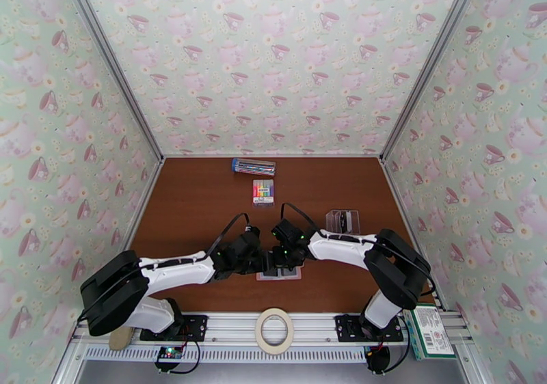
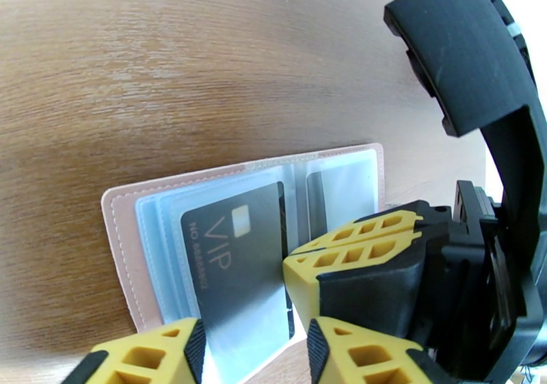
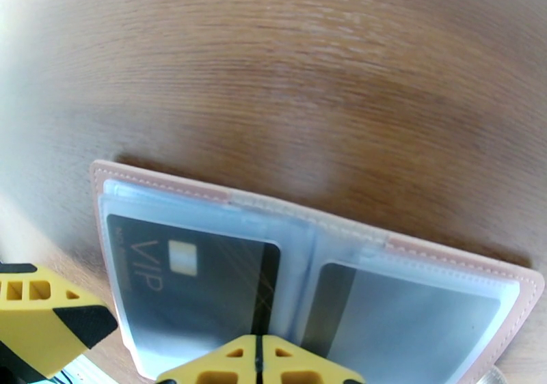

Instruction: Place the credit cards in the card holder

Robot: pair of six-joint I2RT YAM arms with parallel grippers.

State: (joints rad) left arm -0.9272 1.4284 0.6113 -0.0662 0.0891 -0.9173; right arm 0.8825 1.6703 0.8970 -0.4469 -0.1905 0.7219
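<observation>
both arms are folded in toward the middle of the near half of the table (image 1: 191, 208). the forearms are roughly level and the wrists bend down, so the two heads almost meet nose to nose over the card holder (image 3: 451, 255).

the left gripper (image 2: 253, 351) reaches in from the left with its jaws partway apart. one yellow finger sits either side of the near end of the dark vip card (image 2: 232, 262), and i can't tell if the pads touch anything. the right gripper (image 3: 260, 365) reaches in from the right with its jaws closed tight. its tips are pressed together with nothing visible between them, over the middle of the holder by the fold.

the holder lies opened flat on the wood, pink cover down and clear sleeves up. in the top view its long axis runs left-right across the table, right under the two grippers.

in the wrist views the vip card is on the left half among the sleeves. its long side runs parallel to the fold and the chip is toward the far end. how far in it sits, i can't tell. a second grey card (image 3: 410, 317) lies on the right half.

further back sit a marker pack (image 1: 263, 192) and a pen box (image 1: 254, 167).
</observation>
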